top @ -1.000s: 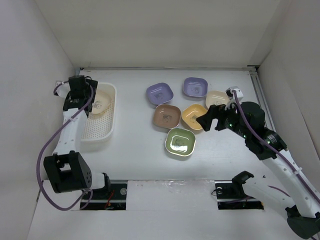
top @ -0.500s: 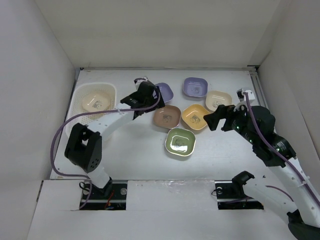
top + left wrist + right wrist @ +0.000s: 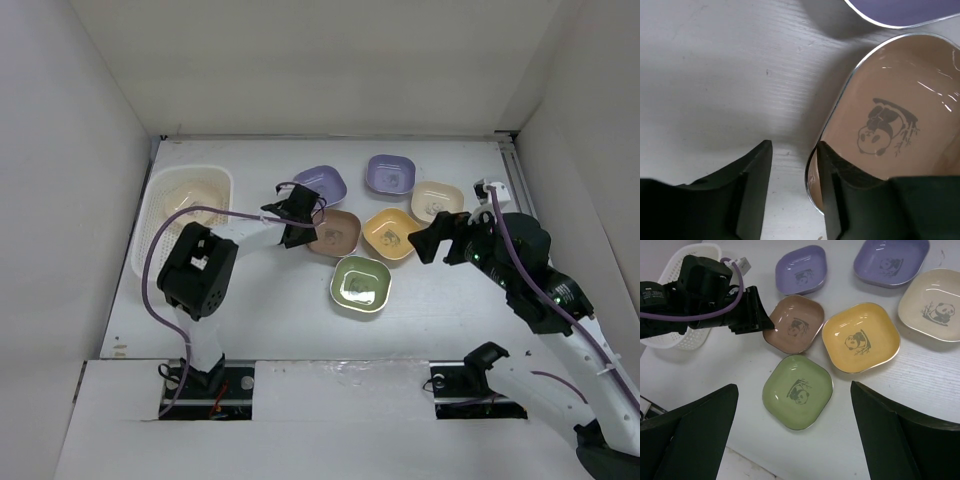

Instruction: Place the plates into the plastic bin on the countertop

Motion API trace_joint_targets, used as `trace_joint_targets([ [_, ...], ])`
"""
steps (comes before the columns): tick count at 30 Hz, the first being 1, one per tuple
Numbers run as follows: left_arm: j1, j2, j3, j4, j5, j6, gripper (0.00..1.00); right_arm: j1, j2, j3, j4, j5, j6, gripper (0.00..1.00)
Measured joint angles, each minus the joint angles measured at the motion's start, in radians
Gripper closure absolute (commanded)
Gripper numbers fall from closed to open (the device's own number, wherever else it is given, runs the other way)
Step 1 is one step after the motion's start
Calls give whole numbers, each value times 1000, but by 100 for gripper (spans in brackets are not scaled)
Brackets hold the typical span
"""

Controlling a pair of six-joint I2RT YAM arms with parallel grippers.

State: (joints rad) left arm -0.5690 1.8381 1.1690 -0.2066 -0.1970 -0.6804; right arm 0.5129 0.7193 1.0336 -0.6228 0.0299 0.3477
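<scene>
Six plates lie on the countertop (image 3: 260,300): two lavender (image 3: 320,185) (image 3: 390,173), cream (image 3: 437,200), brown (image 3: 338,232), orange-yellow (image 3: 390,234) and green (image 3: 360,283). One more cream plate (image 3: 197,193) rests in the plastic bin (image 3: 165,255) at far left. My left gripper (image 3: 795,145) straddles the brown plate's (image 3: 900,100) near-left rim. Its jaws are narrowed, one finger inside the dish, the other on the countertop with a gap to the rim. My right gripper (image 3: 794,386) hangs wide open above the right side of the countertop, holding nothing.
White walls close in the countertop on the left, back and right. In the right wrist view the left arm (image 3: 700,295) reaches across between the bin (image 3: 705,250) and the brown plate (image 3: 795,325). The plates lie close together, rims nearly touching.
My left arm has swung from over the bin to the brown plate, and its jaws have narrowed around the rim. The right arm shifted slightly right, then held still.
</scene>
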Motion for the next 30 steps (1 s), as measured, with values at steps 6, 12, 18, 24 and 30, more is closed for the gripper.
trace_joint_targets([
  [6,0,5,-10,-6,-61,-34,94,0,0,0,-1,0,0,0],
  [12,-3,-48,-14,-33,-114,-81,100,0,3,0,0,0,0,0],
  [18,-2,-162,-31,-175,-171,-88,100,0,14,0,2,-1,0,0],
  [24,7,-312,58,-289,-188,-74,100,0,22,0,2,-4,0,0],
  [30,255,-425,115,-246,-87,-45,100,0,22,0,7,-17,0,0],
])
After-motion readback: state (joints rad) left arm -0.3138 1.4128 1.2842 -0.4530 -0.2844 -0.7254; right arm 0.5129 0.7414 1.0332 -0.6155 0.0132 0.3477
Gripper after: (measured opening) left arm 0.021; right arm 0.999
